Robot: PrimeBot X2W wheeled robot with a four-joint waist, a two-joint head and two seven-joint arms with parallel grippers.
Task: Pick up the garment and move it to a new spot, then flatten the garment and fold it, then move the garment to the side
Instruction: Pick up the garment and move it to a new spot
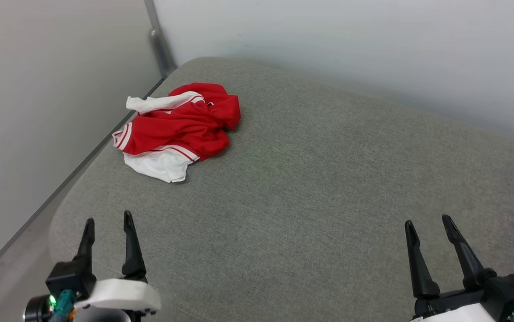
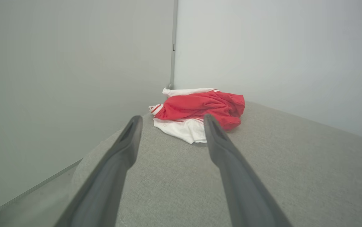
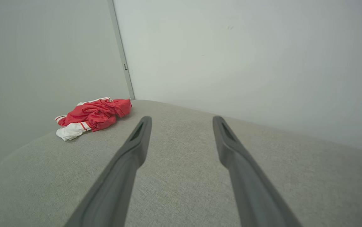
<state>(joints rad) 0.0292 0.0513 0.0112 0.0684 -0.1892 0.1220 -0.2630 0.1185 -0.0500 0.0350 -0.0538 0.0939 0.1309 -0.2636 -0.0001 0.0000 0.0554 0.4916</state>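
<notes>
We see a grey fabric-covered surface (image 1: 328,201); on it the crumpled garment (image 1: 180,129) lies bunched near the grey corner post (image 1: 160,47)

— How's the light?
— Bright, soft and even; it seems to come from overhead. The garment (image 1: 180,129) throws just a thin shadow on the grey cushion (image 1: 306,201) along its right edge.
— And sharpness?
— The head view is crisp. In the wrist views the fingers (image 2: 114,170) of the left gripper (image 2: 171,117) and of the right gripper (image 3: 182,117) blur toward the bottom edge, and the cushion's rim bows at the sides.
</notes>
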